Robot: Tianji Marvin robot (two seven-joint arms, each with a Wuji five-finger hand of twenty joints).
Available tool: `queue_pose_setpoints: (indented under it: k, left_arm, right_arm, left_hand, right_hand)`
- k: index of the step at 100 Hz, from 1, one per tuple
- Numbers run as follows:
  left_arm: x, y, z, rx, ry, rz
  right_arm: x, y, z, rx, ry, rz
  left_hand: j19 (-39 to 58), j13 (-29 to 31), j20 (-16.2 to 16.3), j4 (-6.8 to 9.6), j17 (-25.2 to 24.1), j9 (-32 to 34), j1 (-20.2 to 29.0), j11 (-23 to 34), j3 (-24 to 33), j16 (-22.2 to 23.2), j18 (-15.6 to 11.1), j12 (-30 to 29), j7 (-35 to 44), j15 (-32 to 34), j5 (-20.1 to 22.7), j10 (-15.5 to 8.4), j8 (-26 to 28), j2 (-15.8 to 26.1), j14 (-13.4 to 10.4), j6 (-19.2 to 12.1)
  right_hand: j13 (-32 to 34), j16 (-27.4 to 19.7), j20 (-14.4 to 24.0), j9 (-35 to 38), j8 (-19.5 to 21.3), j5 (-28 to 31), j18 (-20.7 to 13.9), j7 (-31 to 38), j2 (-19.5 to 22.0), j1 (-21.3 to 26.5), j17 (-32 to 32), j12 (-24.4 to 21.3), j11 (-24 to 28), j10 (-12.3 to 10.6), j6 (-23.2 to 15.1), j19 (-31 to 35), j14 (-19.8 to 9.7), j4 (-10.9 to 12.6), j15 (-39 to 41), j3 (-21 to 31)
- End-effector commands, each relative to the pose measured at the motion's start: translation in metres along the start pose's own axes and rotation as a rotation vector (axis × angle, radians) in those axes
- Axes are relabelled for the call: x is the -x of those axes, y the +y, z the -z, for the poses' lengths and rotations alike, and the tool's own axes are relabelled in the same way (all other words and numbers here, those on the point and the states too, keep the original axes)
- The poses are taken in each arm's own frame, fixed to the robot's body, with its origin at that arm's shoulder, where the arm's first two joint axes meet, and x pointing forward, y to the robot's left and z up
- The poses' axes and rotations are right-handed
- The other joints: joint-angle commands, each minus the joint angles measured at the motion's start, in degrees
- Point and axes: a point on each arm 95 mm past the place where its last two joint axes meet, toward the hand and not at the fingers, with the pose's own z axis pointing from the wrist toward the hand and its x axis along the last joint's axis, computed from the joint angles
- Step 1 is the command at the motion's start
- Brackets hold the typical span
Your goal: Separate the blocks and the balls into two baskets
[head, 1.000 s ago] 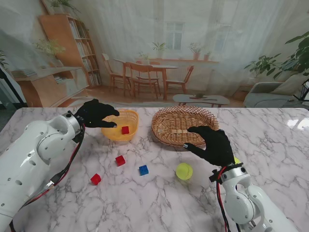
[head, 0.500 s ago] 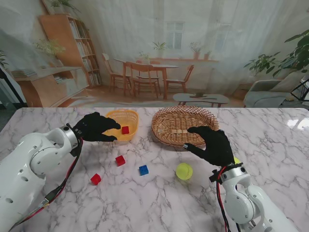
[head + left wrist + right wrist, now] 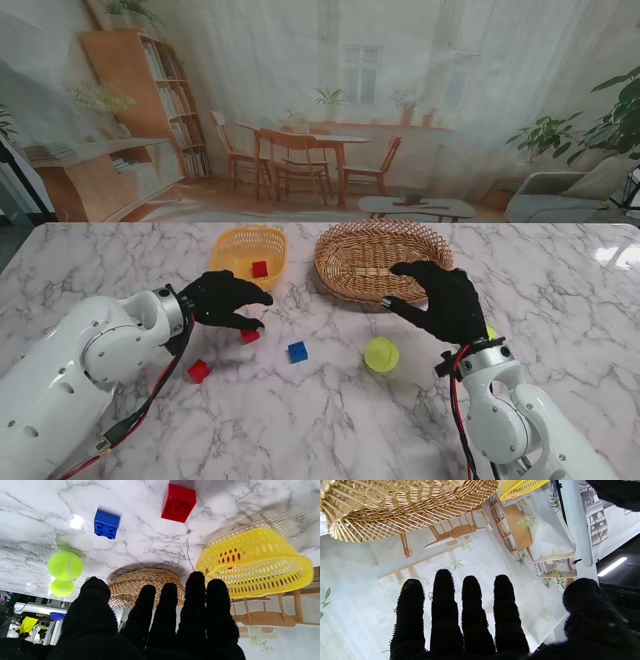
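Left hand point(image 3: 228, 299) empty, fingers spread, hovers over the red block point(image 3: 178, 503) near the yellow basket point(image 3: 236, 243). Right hand point(image 3: 442, 298) idle, fingers apart, probably empty, beside wicker basket point(image 3: 352, 262). Centre thumb and fingers either side of block before closing.

Yellow basket point(image 3: 250, 255), tan wicker basket point(image 3: 378, 260), white marbled table point(image 3: 330, 410).

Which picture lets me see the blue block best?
The left wrist view: the blue block is big and sharp there, with its studs showing. The stand view shows it small on the table, between a red block and a ball. The right wrist view misses it.
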Motion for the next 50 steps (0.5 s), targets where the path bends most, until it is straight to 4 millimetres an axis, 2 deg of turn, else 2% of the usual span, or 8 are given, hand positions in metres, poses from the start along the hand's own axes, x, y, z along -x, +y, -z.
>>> queue_pose_setpoints:
  k: [1, 30, 50]
  left_arm:
    - [-0.002, 0.011, -0.003, 0.031, 0.005, 0.017]
    - [-0.002, 0.029, -0.017, 0.089, -0.005, 0.026]
    - [0.004, 0.040, -0.020, 0.118, -0.035, 0.034]
  right_arm:
    - [0.001, -0.001, 0.002, -0.003, -0.004, 0.000]
    - [0.000, 0.000, 0.002, -0.003, -0.006, 0.000]
    - [0.000, -0.001, 0.002, -0.005, -0.007, -0.002]
  left_hand:
    - [0.9, 0.1, 0.3, -1.65, -0.1, -0.5, -0.4, -0.8, -0.6, -0.6, -0.2, -0.7, -1.3, 0.3, -1.6, 1.5, -0.6, -0.2, 1.3, 1.4]
    - [1.7, 0.2, 0.0, -1.62, 0.2, 0.2, -0.2, -0.2, -0.5, -0.6, -0.6, -1.2, -0.2, 1.2, -0.2, 1.6, -0.3, -1.3, 0.6, 2.2]
    - [1.7, -0.3, -0.3, -1.60, -0.1, -0.7, -0.3, 0.2, -0.5, -0.6, -0.9, -1.0, -0.2, 1.2, -0.8, 1.5, -0.2, -2.1, 0.4, 2.4]
  right_hand:
    - [0.0, 0.4, 0.6, -0.2, 1.0, 0.4, 1.1, -1.0, 2.2, 1.4, -1.0, 0.1, -0.9, 0.5, -1.0, 0.0, 0.5, 1.4, 0.6, -1.2]
    - [0.0, 0.4, 0.6, 0.1, 1.0, 0.6, 1.1, -1.0, 2.1, 1.3, -1.0, 0.1, -0.9, 0.5, -1.0, 0.0, 0.5, 1.4, 0.6, -1.2]
    - [0.0, 0.4, 0.6, 0.1, 1.0, 0.7, 1.0, -1.1, 2.1, 1.3, -1.0, 0.1, -1.1, 0.5, -1.0, 0.0, 0.6, 1.4, 0.5, -1.1]
